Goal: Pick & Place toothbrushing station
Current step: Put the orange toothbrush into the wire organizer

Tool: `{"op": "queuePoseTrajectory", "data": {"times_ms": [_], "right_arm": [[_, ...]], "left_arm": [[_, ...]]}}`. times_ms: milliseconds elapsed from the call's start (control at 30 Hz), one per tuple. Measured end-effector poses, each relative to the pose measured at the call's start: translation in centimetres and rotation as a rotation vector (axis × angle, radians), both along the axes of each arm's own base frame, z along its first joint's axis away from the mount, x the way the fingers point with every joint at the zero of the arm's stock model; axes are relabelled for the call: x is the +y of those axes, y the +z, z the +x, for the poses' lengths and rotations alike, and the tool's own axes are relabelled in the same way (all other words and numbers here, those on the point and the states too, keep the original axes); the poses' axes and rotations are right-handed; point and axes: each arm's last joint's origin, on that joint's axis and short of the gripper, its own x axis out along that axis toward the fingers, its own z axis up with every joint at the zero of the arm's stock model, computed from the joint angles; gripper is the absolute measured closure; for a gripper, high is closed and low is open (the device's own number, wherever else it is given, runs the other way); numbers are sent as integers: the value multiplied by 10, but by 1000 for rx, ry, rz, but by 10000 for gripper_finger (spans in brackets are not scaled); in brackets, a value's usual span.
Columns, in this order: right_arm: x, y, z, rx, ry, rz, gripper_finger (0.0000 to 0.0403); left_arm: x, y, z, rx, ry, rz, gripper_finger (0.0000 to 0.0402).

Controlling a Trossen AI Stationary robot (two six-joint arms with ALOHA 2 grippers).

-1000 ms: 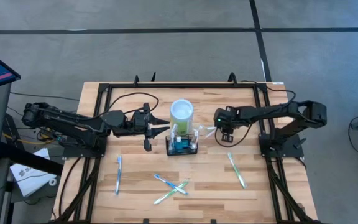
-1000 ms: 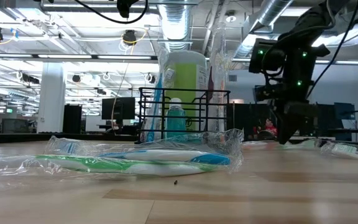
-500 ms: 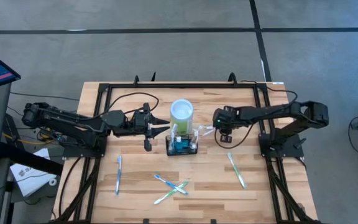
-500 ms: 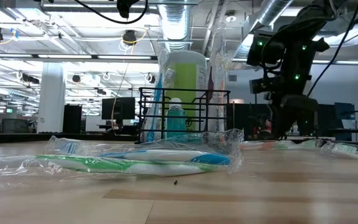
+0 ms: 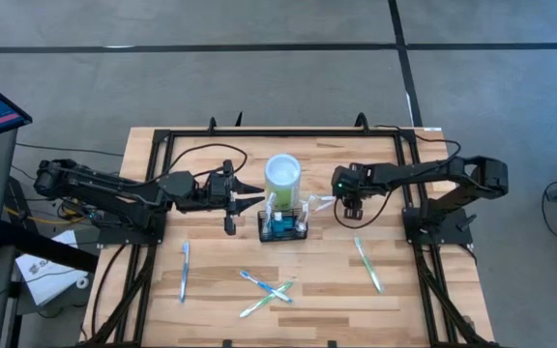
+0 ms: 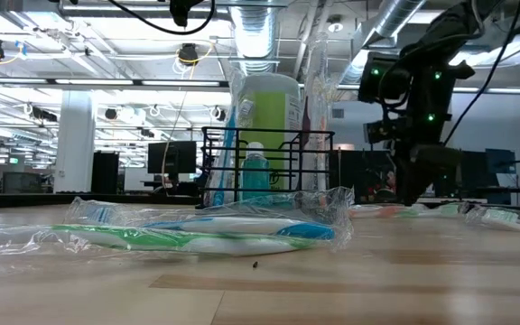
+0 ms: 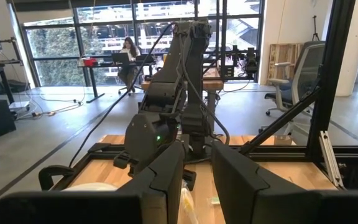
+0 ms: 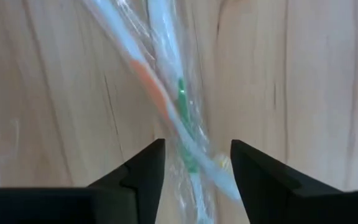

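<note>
The black wire-mesh caddy (image 5: 283, 228) stands on the table's middle, holding a teal bottle and wrapped toothbrushes; it also shows in the low view (image 6: 269, 162). The lime-green cup (image 5: 282, 174) stands just behind it. My left gripper (image 5: 257, 198) is open and level, just left of the caddy, pointing at it. My right gripper (image 5: 353, 207) points down, open, to the right of the caddy. Its fingers stand on either side of two plastic-wrapped toothbrushes (image 8: 173, 106) lying on the wood, which also show in the high view (image 5: 325, 202).
More wrapped toothbrushes lie on the table: one at the near left (image 5: 185, 271), a crossed pair near the front middle (image 5: 264, 290), one at the near right (image 5: 367, 263). A black frame (image 5: 288, 132) runs around the table's edges.
My right gripper has shifted a little toward the caddy and back again, staying low over the wrapped toothbrushes. My left gripper has kept still.
</note>
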Motion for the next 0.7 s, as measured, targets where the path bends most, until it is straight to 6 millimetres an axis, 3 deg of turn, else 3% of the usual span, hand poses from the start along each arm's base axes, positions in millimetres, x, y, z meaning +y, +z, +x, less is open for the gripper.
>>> {"op": "queuePoseTrajectory", "data": {"times_ms": [467,700], "right_arm": [[-3,-13,4,54,17,6,284],[-2,-13,3,63,29,6,386]], "left_arm": [[0,0,0,2,-3,0,321],[0,0,0,2,-3,0,321]]}}
